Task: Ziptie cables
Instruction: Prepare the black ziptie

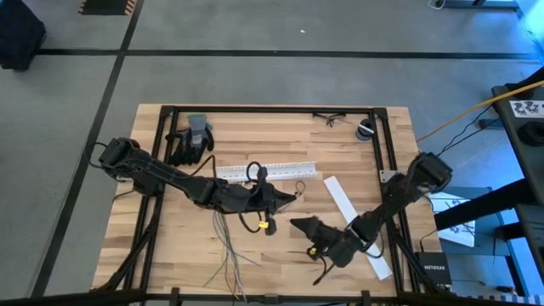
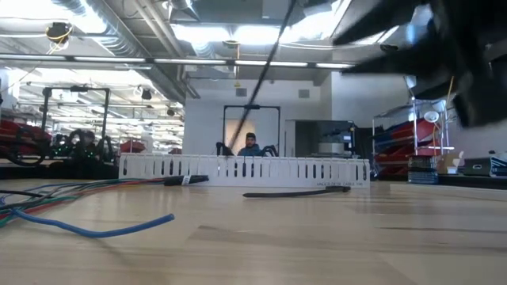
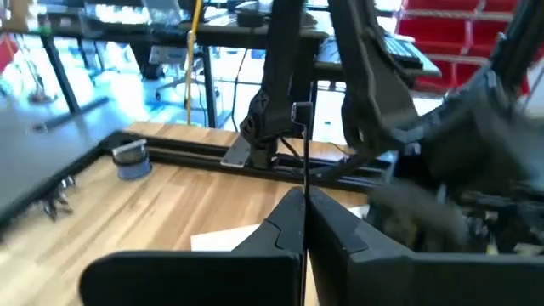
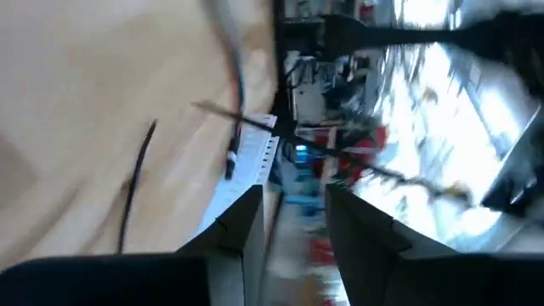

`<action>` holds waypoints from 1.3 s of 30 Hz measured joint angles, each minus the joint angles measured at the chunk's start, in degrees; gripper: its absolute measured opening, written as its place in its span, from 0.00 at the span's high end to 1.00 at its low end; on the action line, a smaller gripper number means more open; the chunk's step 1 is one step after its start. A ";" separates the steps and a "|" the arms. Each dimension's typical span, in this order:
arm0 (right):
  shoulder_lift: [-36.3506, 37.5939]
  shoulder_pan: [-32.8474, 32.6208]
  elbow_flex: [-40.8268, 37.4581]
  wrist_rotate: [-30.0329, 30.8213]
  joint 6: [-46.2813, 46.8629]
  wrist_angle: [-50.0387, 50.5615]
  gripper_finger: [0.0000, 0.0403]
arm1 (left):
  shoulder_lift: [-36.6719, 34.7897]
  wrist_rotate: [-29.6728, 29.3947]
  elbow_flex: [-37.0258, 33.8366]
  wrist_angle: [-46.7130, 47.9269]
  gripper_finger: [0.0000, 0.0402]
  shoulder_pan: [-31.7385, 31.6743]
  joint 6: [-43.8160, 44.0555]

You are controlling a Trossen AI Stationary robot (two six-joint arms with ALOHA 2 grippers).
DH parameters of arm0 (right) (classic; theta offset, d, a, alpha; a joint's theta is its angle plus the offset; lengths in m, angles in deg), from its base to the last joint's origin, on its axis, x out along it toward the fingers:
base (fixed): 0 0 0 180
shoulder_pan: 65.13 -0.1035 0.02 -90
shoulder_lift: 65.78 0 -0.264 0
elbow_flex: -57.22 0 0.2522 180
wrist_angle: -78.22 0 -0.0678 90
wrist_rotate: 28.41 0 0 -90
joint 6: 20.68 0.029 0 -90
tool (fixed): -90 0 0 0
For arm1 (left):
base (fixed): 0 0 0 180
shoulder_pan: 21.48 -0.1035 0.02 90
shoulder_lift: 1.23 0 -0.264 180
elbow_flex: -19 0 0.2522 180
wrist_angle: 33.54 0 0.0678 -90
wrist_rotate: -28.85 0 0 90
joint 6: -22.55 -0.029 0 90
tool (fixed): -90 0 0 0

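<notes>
Wooden worktop (image 1: 170,229) fills the frame's centre. At lower left of centre the cables (image 1: 228,251) fan out. Left pincer (image 1: 287,199), mid-frame, is pressed together on a thin ziptie (image 3: 303,161). Right pincer (image 1: 297,224), just below, stands partly spread, empty.

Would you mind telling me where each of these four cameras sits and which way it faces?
High view: overhead, straight down on the table; both arms show, with the left gripper and right gripper near the middle.
Low view: at tabletop height, level across to the white channel; a dark blurred arm at upper right.
Left wrist view: forward past its shut fingers pinching a ziptie.
Right wrist view: tilted, past its parted fingers.
Shared: the white channel in high and low views.
</notes>
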 joint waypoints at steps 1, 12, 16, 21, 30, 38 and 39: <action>-1.64 0.38 0.00 0.32 -3.40 -1.19 0.71 | 0.00 -0.01 0.00 -0.05 1.00 0.00 1.22; -10.06 6.14 7.82 0.54 -19.39 -8.69 0.71 | 0.00 0.22 0.00 -0.55 1.00 -0.39 8.60; -10.24 6.38 10.36 0.33 -19.49 -8.66 0.71 | 0.00 0.22 0.00 -0.11 1.00 -0.48 8.73; -10.24 5.76 11.45 -1.04 -19.53 -8.48 0.71 | 0.02 0.23 0.00 -0.11 1.00 -1.02 8.77; -10.28 5.93 11.45 -3.62 -19.28 -8.01 0.71 | 0.02 0.22 0.00 0.07 1.00 -1.46 9.16; -10.28 5.99 11.45 -9.05 -13.47 -8.13 0.63 | 0.04 0.27 0.00 0.17 1.00 -1.85 9.16; -10.28 5.92 11.45 -8.93 -13.53 -8.13 0.61 | 0.04 0.48 0.00 0.17 1.00 -1.96 9.16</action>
